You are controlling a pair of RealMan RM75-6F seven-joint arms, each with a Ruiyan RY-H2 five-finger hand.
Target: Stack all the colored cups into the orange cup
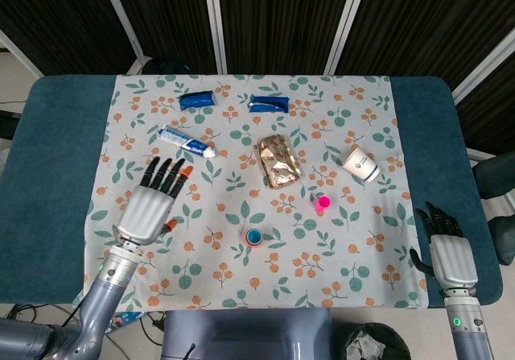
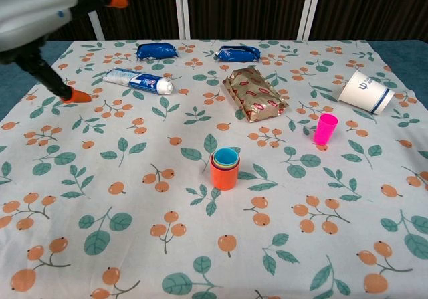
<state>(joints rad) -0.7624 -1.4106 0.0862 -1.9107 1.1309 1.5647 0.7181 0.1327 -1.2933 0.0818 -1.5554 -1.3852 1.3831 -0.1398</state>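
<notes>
The orange cup (image 2: pixel 225 172) stands upright near the middle of the cloth, with other colored cups nested in it and a blue one innermost; from above the orange cup (image 1: pixel 255 237) shows as a small ring. A pink cup (image 2: pixel 325 128) stands alone to its right, also seen as the pink cup (image 1: pixel 323 203) from above. My left hand (image 1: pixel 150 203) hovers open over the left side of the cloth, fingers spread, holding nothing; the left hand (image 2: pixel 40 8) fills the chest view's top left corner. My right hand (image 1: pixel 447 251) is open at the table's right edge, empty.
A white paper cup (image 2: pixel 364 91) lies on its side at the right. A gold snack packet (image 2: pixel 254 95) lies behind the stack. A toothpaste tube (image 2: pixel 138 81) and two blue packets (image 2: pixel 157 50) (image 2: pixel 239 53) lie toward the back.
</notes>
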